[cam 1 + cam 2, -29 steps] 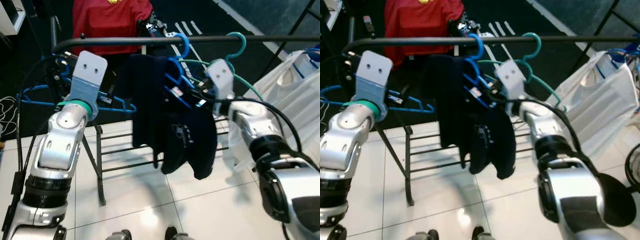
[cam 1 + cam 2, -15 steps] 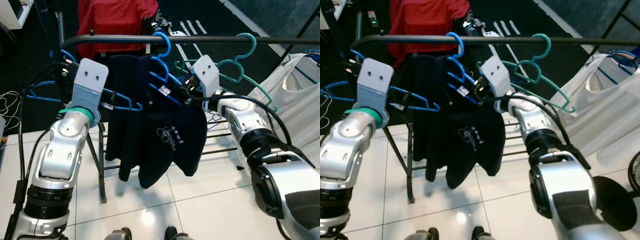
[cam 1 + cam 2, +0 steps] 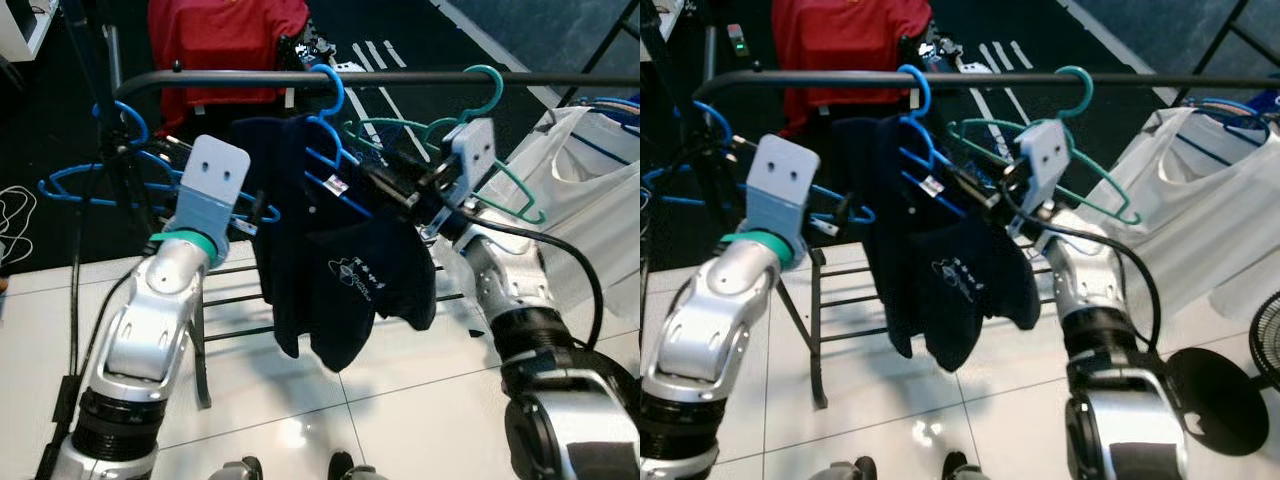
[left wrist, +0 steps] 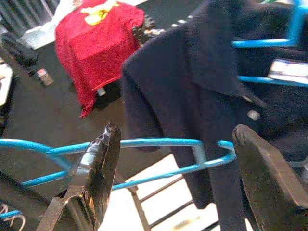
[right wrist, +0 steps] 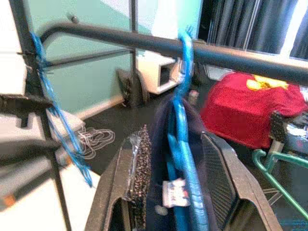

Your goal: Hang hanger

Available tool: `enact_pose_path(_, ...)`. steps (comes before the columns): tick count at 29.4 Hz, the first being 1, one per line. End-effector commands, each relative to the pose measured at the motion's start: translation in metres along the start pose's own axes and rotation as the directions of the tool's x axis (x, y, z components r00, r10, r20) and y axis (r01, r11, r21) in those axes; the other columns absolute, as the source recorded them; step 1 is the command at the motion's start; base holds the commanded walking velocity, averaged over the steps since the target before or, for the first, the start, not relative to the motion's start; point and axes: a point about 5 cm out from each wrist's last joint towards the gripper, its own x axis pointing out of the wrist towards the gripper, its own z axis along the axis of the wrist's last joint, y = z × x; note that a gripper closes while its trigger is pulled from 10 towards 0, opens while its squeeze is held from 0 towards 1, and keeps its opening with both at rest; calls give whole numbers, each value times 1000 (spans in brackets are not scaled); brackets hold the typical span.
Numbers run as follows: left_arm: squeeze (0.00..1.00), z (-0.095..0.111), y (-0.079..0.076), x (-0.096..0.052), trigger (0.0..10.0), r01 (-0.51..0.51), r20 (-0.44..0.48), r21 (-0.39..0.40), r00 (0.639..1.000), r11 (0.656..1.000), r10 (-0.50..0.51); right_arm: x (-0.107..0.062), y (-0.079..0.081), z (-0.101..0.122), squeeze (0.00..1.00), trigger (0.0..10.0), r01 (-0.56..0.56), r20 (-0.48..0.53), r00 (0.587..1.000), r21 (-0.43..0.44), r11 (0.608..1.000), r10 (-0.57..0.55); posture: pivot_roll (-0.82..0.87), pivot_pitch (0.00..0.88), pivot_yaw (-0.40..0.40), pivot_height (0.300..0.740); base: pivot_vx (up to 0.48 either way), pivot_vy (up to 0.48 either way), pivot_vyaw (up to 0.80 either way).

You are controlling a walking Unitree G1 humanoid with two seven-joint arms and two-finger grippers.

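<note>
- Right wrist view: right hand point(image 5: 178, 192) is standing open, with the blue hanger point(image 5: 182, 120) between its two fingers, just below the hook, which is sitting over the black rail point(image 5: 144, 41) directly ahead of the hand.
- Navy shirt point(image 3: 340, 280) is draping from that hanger, below and to the left of the right hand; judged soft, light and prone to swinging, while the hanger looks like thin stiff plastic, slippery at the neck.
- Best hold, by judgement: the hanger's neck, where the fingers are already sitting.
- Left hand point(image 4: 168, 168) is standing spread, holding nothing; a second blue hanger point(image 4: 144, 144), empty, is crossing between its fingers.
- Teal hanger point(image 3: 480, 130) is hanging empty on the rail, just beside the right hand.
- White garment is hanging beyond the right hand.
</note>
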Motion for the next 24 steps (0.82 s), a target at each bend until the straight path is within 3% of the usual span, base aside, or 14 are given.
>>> enact_pose_path(1,0,1,-6,-4,10000,13,25,10,1000,1000,-13,-8,0,0,0,10000,51,13,999,22,998,-51,22,114,9,740,0,0,0)
enact_pose_path(5,0,1,-10,-9,10000,36,43,-13,998,999,-36,-20,10,-5,0,10000,101,13,995,37,994,-102,23,114,8,740,0,0,0)
enact_pose_path(7,0,-5,-11,-16,10000,62,18,-105,998,993,-60,-37,25,-16,0,10000,181,-15,983,79,980,-181,9,113,17,740,0,0,0)
enact_pose_path(11,0,-9,-12,-19,10000,76,6,-143,997,987,-76,-46,30,-21,0,10000,230,-33,973,89,969,-228,8,113,19,740,0,0,0)
enact_pose_path(13,0,-22,-9,-34,10000,64,-17,-202,997,977,-69,-77,27,-45,0,10000,508,-126,859,80,858,-497,-1,93,32,740,0,0,0)
enact_pose_path(15,0,-22,-9,-34,10000,64,-17,-202,997,977,-69,-77,27,-45,0,10000,508,-126,859,80,858,-497,-1,93,32,740,0,0,0)
enact_pose_path(16,0,-30,-7,-41,10000,42,-24,-205,999,978,-48,-87,27,-55,0,10000,582,-157,808,53,812,-569,-4,77,39,740,0,0,0)
enact_pose_path(17,0,-44,-2,-51,10000,-11,-47,-191,999,982,2,-94,30,-66,0,10000,639,-200,762,87,764,-615,-8,59,36,740,0,0,0)
enact_pose_path(21,0,-59,2,-62,10000,-73,-74,-162,995,984,62,-97,35,-75,0,10000,678,-256,730,156,718,-633,-9,49,34,740,0,0,0)
enact_pose_path(24,0,-59,2,-62,10000,-73,-74,-162,995,984,62,-97,35,-75,0,10000,678,-256,730,156,718,-633,-9,49,34,740,0,0,0)
